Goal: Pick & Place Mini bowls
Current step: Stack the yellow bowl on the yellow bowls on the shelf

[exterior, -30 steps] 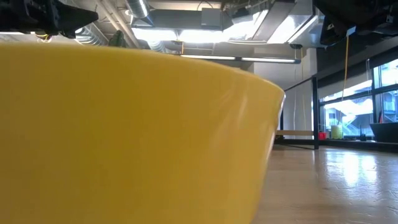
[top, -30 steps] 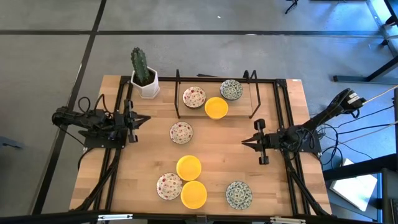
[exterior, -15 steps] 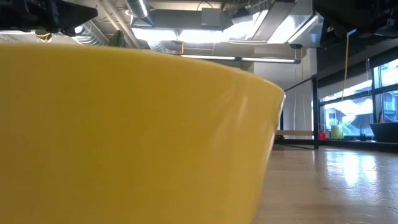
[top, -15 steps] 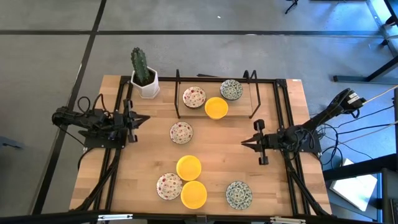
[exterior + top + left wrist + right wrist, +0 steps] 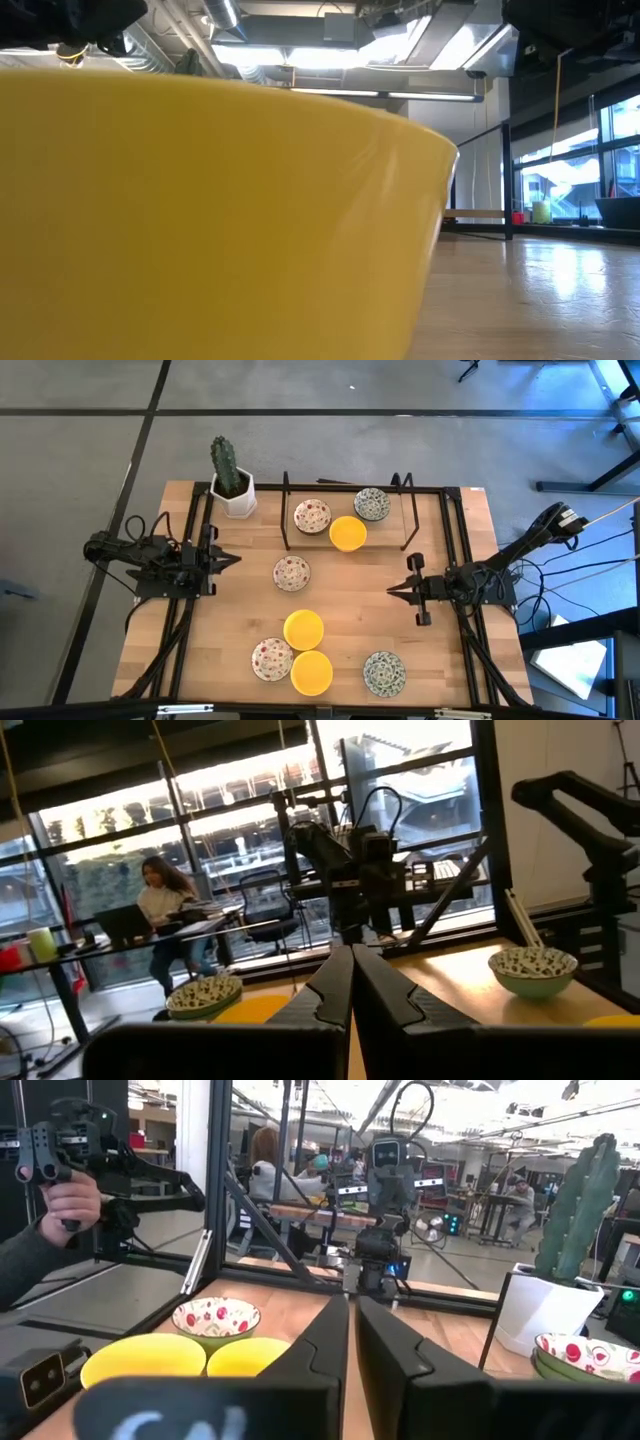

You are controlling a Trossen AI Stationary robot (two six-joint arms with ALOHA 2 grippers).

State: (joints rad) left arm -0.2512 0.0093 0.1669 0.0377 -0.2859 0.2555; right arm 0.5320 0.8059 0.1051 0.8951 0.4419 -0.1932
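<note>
Eight mini bowls on the table (image 5: pixel 440 650), none held: speckled red bowl (image 5: pixel 312 516), yellow bowl (image 5: pixel 347 532) and grey-green bowl (image 5: pixel 372 503) sit inside the wire rack (image 5: pixel 286 510) at the far side. Another speckled bowl (image 5: pixel 291 572) is mid-table, between my two grippers. Near edge has two yellow bowls (image 5: pixel 303 628), (image 5: pixel 311 672), a speckled one (image 5: pixel 271 659) touching them, and a grey-green one (image 5: pixel 383 672) apart to the right

Change over the last second: no bowl moved. My left gripper (image 5: pixel 229 557) stayed closed, fingers (image 5: pixel 335 985) still pressed together on nothing, and it shifted slightly along the left edge. My right gripper (image 5: pixel 393 589) is also nearly shut and empty, right of centre, just starting to move. I read that as a pick just getting underway

Hard to see: the low view is almost entirely blocked by one yellow bowl's wall (image 5: pixel 200 220), so no table-level check there. Cactus pot (image 5: pixel 232 485) stands at the far left corner. People (image 5: pixel 165 910) show in the room behind, one hand (image 5: pixel 70 1200) holding a controller
</note>
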